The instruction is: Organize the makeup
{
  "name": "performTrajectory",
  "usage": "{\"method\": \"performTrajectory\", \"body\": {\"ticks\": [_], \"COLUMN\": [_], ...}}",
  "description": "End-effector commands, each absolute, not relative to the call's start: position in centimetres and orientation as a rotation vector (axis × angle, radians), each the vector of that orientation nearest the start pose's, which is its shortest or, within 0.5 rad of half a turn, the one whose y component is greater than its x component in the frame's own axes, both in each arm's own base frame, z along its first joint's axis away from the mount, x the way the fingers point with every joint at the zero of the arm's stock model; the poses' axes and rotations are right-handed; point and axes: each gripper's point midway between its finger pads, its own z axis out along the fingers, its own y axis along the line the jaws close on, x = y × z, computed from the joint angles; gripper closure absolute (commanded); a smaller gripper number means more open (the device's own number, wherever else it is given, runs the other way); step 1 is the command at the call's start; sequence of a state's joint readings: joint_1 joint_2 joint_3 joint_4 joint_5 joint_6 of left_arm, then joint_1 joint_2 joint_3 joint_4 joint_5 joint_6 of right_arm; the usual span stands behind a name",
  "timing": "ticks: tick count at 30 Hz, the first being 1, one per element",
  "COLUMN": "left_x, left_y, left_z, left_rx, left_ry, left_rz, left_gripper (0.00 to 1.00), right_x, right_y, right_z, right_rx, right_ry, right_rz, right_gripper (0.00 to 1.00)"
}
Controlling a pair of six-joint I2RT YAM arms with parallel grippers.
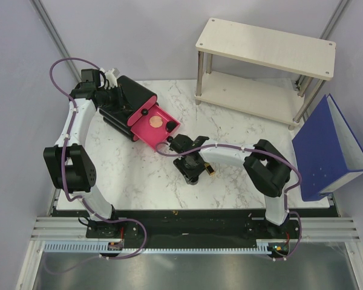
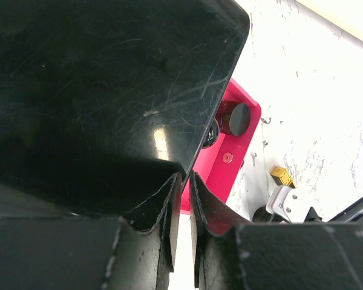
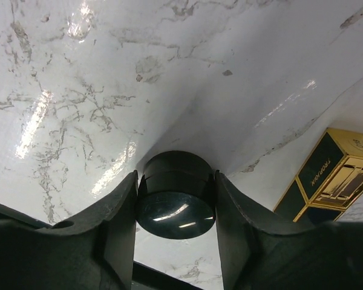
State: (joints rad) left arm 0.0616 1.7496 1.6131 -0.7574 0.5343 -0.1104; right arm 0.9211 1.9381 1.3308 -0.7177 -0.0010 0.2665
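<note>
A black box (image 1: 133, 96) lies at the back left with its pink drawer (image 1: 169, 134) pulled open. A peach compact (image 1: 155, 122) lies in the drawer; the left wrist view shows a black round compact (image 2: 239, 119) there too. My left gripper (image 1: 115, 99) (image 2: 184, 178) is shut and empty by the box's edge. My right gripper (image 1: 192, 172) (image 3: 176, 181) is shut on a round black compact (image 3: 176, 196), low over the marble table. A gold-and-black lipstick (image 1: 210, 170) (image 3: 330, 175) lies just right of it, also in the left wrist view (image 2: 281, 175). The other makeup is out of view.
A two-tier wooden shelf (image 1: 266, 45) stands at the back right. A blue binder (image 1: 327, 145) leans at the table's right edge. The marble table (image 1: 139, 181) ends at a black rail in front of the arm bases.
</note>
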Motion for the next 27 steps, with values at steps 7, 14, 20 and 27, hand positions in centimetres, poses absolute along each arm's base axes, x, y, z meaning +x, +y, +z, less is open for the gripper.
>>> {"method": "performTrajectory", "body": {"ticks": [7, 14, 20, 27], "left_x": [37.1, 37.0, 36.9, 36.7], "left_y": [-4.6, -4.7, -4.9, -5.3], "left_z": [11.2, 11.5, 11.6, 11.8], "left_rx": [-0.063, -0.061, -0.060, -0.060], "left_ry": [2.814, 2.805, 2.805, 2.798], "left_rz": [-0.561, -0.569, -0.583, -0.611], "left_gripper": [0.78, 0.78, 0.78, 0.78], "right_x": [26.3, 29.6, 32.8, 35.8], "right_y": [35.7, 39.5, 43.0, 46.4], "right_z": [10.5, 14.3, 15.0, 16.4], "right_rx": [-0.871, -0.832, -0.801, -0.765], "right_ry": [2.545, 2.433, 2.367, 2.287], "right_rz": [0.341, 0.395, 0.425, 0.476], "right_gripper": [0.96, 0.96, 0.95, 0.95]}}
